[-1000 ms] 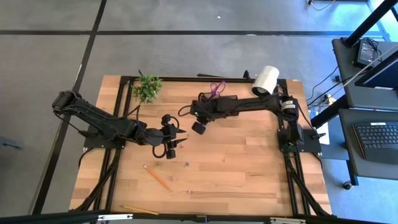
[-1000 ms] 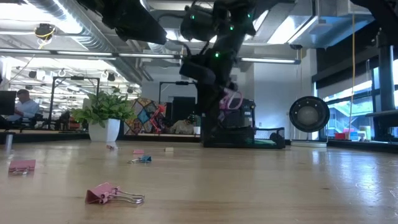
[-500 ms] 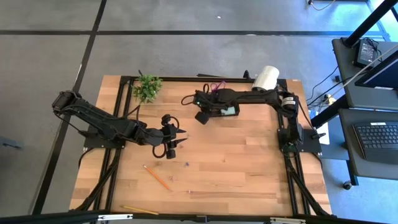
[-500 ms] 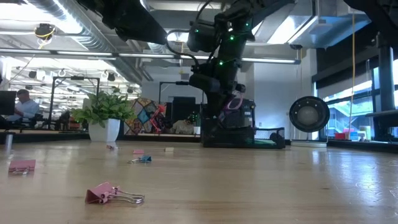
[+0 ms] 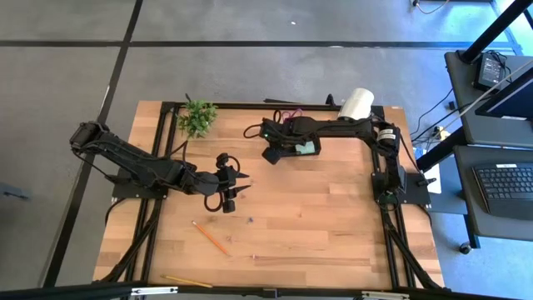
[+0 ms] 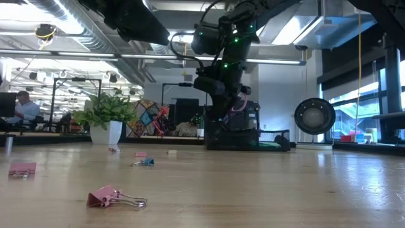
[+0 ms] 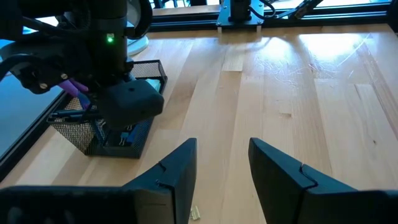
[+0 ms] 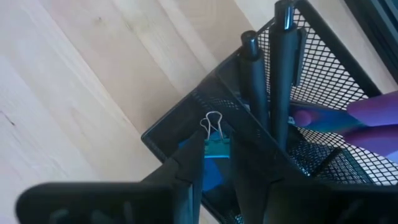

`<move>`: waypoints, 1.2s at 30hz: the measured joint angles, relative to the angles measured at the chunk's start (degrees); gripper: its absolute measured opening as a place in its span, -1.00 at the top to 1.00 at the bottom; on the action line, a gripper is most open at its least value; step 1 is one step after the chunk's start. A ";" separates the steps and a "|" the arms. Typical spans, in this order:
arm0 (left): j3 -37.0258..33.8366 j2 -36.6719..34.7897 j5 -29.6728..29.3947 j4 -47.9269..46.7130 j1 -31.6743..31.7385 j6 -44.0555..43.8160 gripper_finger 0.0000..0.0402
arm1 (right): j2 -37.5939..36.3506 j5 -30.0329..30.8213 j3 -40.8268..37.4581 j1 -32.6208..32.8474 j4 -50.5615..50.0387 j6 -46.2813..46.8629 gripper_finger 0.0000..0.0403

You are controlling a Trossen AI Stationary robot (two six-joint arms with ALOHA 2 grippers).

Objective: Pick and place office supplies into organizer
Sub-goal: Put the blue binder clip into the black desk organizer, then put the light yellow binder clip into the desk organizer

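The organizer [image 8: 292,118] is a black mesh tray at the table's far middle [image 5: 301,143]. Two black pens [image 8: 281,68] and purple scissors [image 8: 376,115] stand in its taller part. My right gripper [image 8: 217,171] hangs over its low corner compartment, shut on a teal binder clip [image 8: 217,148]. My left gripper [image 5: 236,188] waits open above mid-table, its fingers [image 7: 177,171] with nothing between them. An orange pencil [image 5: 211,237], a yellow pencil [image 5: 187,282] and a small blue binder clip lie flat on the wood near the front. My right gripper pinches the binder clip's teal body [image 8: 218,151] between its two fingertips. The fingers come from above, slanting down. The clip's wire loops [image 8: 213,122] point away from the fingers, toward the organizer. The clip is lifted clear, over the low compartment.
A small green plant [image 5: 197,118] stands at the far left and a white cylinder [image 5: 356,107] at the far right. In the low view, pink binder clips [image 6: 115,197] [image 6: 22,168] and a blue one [image 6: 144,162] lie on the table.
My right gripper has carried the clip toward the table's far edge, from over bare wood to above the organizer's left end, tipping a little. It has slowed to near rest over the last half second. The left arm has kept still.
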 joint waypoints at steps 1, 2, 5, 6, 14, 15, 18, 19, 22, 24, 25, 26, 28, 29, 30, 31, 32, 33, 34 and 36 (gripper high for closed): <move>0.00 0.00 0.00 0.00 0.00 0.00 0.30 | 0.00 0.00 0.00 0.00 -0.01 0.00 0.64; 0.00 0.00 0.00 0.00 -0.02 0.00 0.30 | 0.00 0.00 0.00 0.00 0.00 -0.02 0.64; 0.00 0.00 -0.01 0.00 0.00 0.00 0.30 | 0.00 0.00 0.00 0.00 -0.01 -0.07 0.64; 0.00 0.00 -0.01 0.00 -0.01 -0.01 0.30 | 0.00 0.00 0.00 0.00 -0.01 -0.10 0.64; 0.00 0.00 -0.02 0.00 -0.02 0.00 0.30 | -0.02 0.00 0.00 0.00 0.00 -0.03 0.55; 0.00 0.00 -0.02 0.00 0.00 -0.01 0.30 | -0.02 0.00 0.00 0.00 -0.01 -0.02 0.53; 0.00 0.00 -0.02 0.00 0.00 0.00 0.30 | -0.02 0.00 0.00 0.00 -0.01 -0.01 0.46; 0.00 0.00 -0.02 0.00 0.00 0.00 0.30 | -0.02 0.00 0.00 0.00 0.01 0.00 0.45; 0.00 0.00 -0.02 0.00 -0.01 0.00 0.30 | -0.04 0.00 0.00 0.00 0.01 0.00 0.40; 0.00 0.00 -0.02 0.00 0.00 0.00 0.30 | -0.06 -0.05 0.00 0.00 0.00 0.15 0.38; 0.00 0.00 -0.02 0.00 0.00 0.00 0.30 | -0.07 -0.53 0.00 0.18 0.01 0.52 0.38; 0.00 0.00 -0.02 0.00 -0.02 0.00 0.30 | -0.10 -1.74 0.00 0.37 0.08 1.00 0.38; 0.00 0.00 -0.02 0.00 0.00 -0.01 0.30 | -0.11 -4.69 0.02 1.17 0.66 1.10 0.38; 0.00 0.00 -0.02 0.00 0.00 0.00 0.30 | -0.11 -6.14 0.02 1.86 1.05 1.02 0.38; 0.00 0.00 -0.02 0.00 -0.01 0.00 0.30 | -0.11 -7.40 0.02 2.65 1.47 0.84 0.38; 0.00 0.00 -0.02 0.00 0.00 0.00 0.30 | -0.11 -8.32 0.02 3.58 1.97 0.90 0.38; 0.00 0.00 -0.02 0.00 -0.02 0.00 0.30 | -0.11 -8.48 0.02 4.47 2.31 1.51 0.38; 0.00 0.00 -0.02 0.00 0.00 0.00 0.30 | -0.11 -8.70 0.02 5.34 2.49 2.02 0.38; 0.00 0.00 0.00 0.00 0.00 -0.02 0.30 | -0.11 -8.75 0.02 6.20 2.73 3.02 0.38; 0.00 0.00 0.18 0.00 0.00 -0.02 0.30 | -0.11 -8.70 0.02 7.61 2.83 5.11 0.38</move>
